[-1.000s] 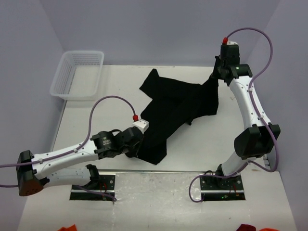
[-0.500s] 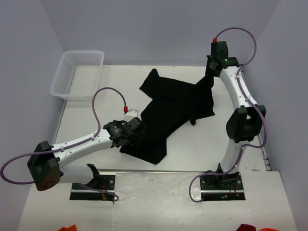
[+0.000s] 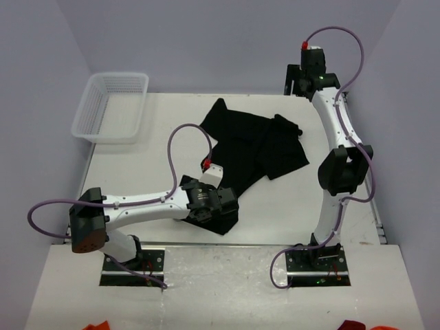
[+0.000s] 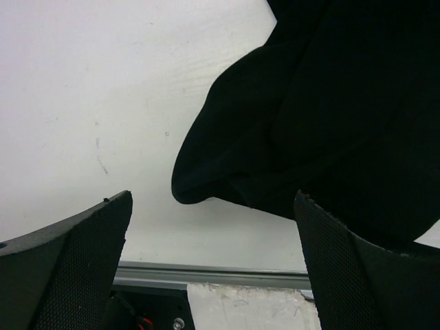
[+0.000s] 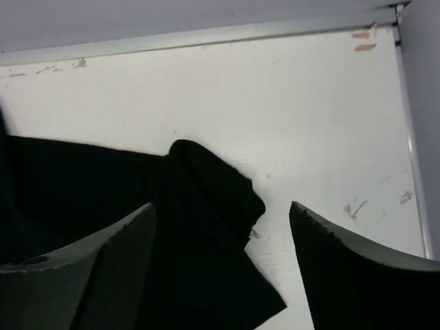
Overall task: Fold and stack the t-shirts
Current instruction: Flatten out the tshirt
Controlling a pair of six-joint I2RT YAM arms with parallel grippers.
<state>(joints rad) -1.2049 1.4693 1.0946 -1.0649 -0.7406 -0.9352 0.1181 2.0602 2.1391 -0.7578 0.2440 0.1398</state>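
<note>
Left gripper [image 4: 213, 199] gapes beside t-shirt [image 4: 330, 117], seen from wrist.

Pale lilac walls [image 3: 206, 41] are enclosing a scuffed white counter [image 3: 124, 165], soft even light is falling across it, and a metal strip [image 5: 206, 39] is edging its far side.

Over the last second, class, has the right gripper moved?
Yes. Judged against the far edge of the table, the right gripper has moved farther back and slightly left. It is now open, and the t-shirt corner lies released.
</note>
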